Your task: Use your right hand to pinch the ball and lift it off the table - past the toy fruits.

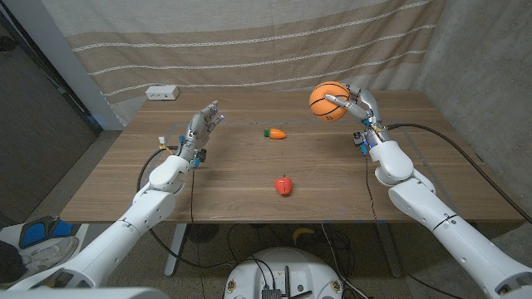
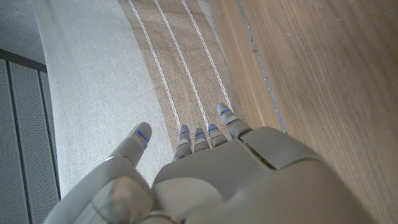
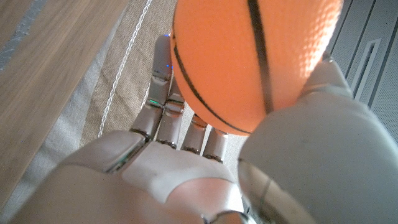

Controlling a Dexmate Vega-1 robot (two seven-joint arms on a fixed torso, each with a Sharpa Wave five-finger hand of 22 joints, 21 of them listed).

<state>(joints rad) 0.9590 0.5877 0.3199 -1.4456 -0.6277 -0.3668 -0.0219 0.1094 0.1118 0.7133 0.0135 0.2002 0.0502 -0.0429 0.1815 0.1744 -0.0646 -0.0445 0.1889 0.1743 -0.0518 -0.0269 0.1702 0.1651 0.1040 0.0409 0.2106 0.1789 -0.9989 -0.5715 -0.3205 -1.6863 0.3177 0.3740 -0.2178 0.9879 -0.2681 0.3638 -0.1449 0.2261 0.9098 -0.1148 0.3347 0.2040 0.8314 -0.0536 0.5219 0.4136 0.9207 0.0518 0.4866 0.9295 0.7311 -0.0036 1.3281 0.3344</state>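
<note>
An orange ball with black seams hangs above the table's far right part, held by my right hand. In the right wrist view the ball sits between the thumb and the fingers. A toy carrot lies on the table near the middle back, left of the ball. Nearer the front lies a red toy fruit. My left hand stands raised at the left, fingers apart, holding nothing; the left wrist view shows that hand with straight fingers.
A white power strip lies at the table's far left corner. A striped beige curtain hangs behind the table. Cables run along both forearms. A blue and grey object lies on the floor at the left.
</note>
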